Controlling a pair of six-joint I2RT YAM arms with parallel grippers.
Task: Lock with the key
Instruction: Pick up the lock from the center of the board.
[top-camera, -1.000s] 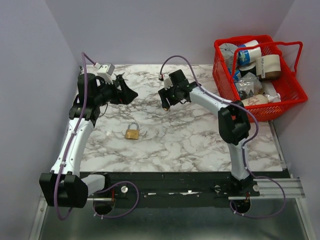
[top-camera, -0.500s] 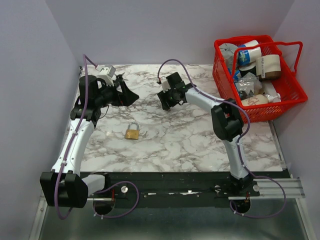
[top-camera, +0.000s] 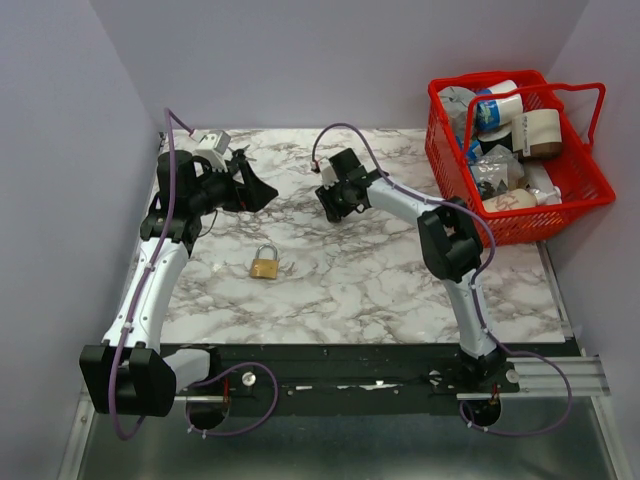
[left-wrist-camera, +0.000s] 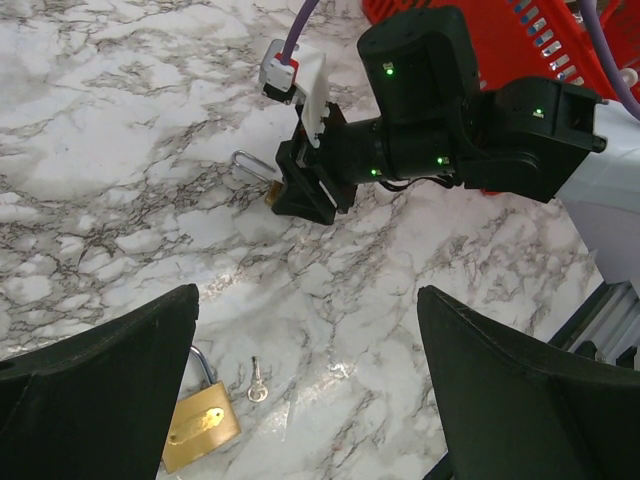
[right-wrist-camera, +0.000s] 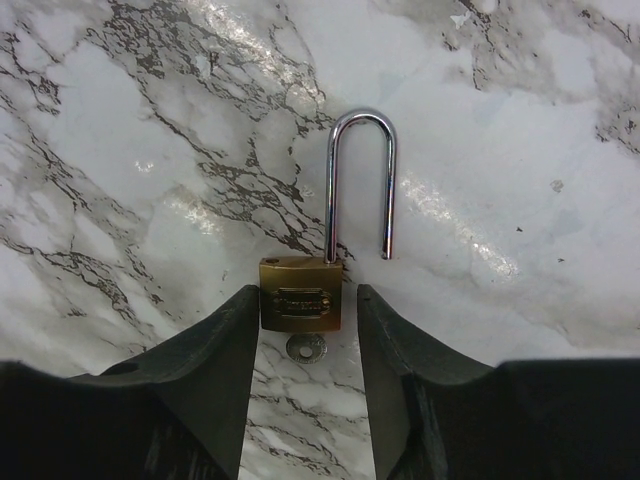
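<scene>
The bunch of black-headed keys shows only from above, by my left gripper. My right gripper (right-wrist-camera: 305, 293) is open, its jaws either side of the body of a small brass padlock (right-wrist-camera: 301, 294) lying flat with its long shackle open. A silver round holed head (right-wrist-camera: 305, 347) sticks out below that body. From above, the right gripper (top-camera: 332, 207) is low at the table's far middle. My left gripper (top-camera: 257, 189) is wide open and empty, raised at the far left. Its wrist view shows the right gripper (left-wrist-camera: 300, 200) and the small padlock's shackle (left-wrist-camera: 250, 165).
A larger brass padlock (top-camera: 264, 265) lies left of the table's middle, also in the left wrist view (left-wrist-camera: 200, 428), with a tiny loose silver metal piece (left-wrist-camera: 258, 385) beside it. A red basket (top-camera: 437, 150) full of items stands at the far right.
The right arm's elbow has swung left and the right gripper has shifted slightly over the small padlock. The left arm has barely moved.
</scene>
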